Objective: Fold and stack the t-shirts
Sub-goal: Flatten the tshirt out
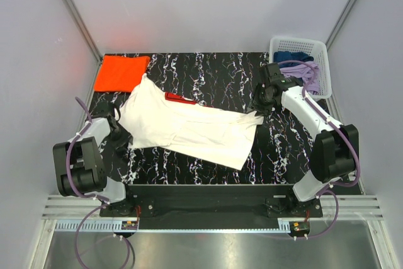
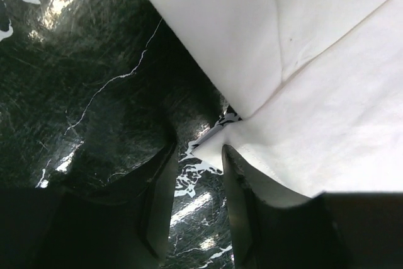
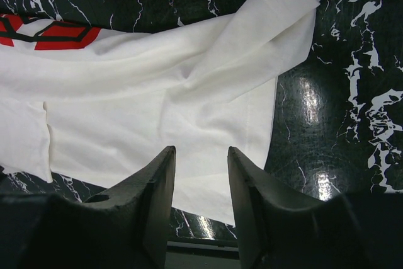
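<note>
While the orange t-shirt (image 1: 119, 72) lies already folded at the far left corner of the table (image 1: 208, 70), the top view shows the white t-shirt (image 1: 189, 127) spread slantwise across the middle, its red print (image 1: 179, 97) toward the far side. The left end effector (image 1: 121, 135) sits at the shirt's left-hand edge near the table's left edge. The right end effector (image 1: 259, 102) sits at the cloth's opposite tip, toward the right edge. A basket (image 1: 299, 42) of other clothes stands at the far right corner. Folding the white shirt looks like the step in hand, with stacking not yet begun.

From the left wrist, the jaws stand parted with bare table showing between them. A pointed corner of the white cloth (image 2: 315, 92) reaches just to the fingertips (image 2: 236, 174) without being pinched. The cloth borders one finger on its outer side.

From the right wrist, the jaws are likewise apart and empty, with the shirt's hem area (image 3: 189, 111) lying flat beyond and between them. A loose flap (image 3: 277, 11) reaches across the table beyond the jaws.

The next move probably calls for each end effector to drop onto its edge, close on a single layer or a clean fold, and then lift evenly. An uneven pull could drag the thin cloth askew or bunch it.
</note>
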Action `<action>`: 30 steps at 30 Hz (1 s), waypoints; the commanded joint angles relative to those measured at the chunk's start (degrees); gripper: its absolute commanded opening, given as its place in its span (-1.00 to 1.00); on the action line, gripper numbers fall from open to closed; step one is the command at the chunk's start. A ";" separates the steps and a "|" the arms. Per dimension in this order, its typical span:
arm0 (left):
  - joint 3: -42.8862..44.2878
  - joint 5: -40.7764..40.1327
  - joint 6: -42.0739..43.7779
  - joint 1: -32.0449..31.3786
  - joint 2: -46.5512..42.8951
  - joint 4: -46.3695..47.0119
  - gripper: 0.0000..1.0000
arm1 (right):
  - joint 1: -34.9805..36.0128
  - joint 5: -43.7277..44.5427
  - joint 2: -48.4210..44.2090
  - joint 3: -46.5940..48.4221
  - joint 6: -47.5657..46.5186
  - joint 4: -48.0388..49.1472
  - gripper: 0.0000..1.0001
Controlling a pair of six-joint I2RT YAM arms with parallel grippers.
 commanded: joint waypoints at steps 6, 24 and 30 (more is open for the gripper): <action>0.92 0.07 0.99 -0.58 3.55 3.74 -0.24 | -0.25 1.07 -2.48 -0.31 0.96 0.82 -0.10; 0.83 -0.10 4.32 -2.07 1.62 3.65 -1.00 | -0.16 0.55 -1.87 -1.36 2.81 0.38 -0.10; 1.46 -3.53 6.96 -2.25 -12.24 -1.45 -1.00 | -0.25 3.09 3.13 1.27 5.61 -2.07 -0.01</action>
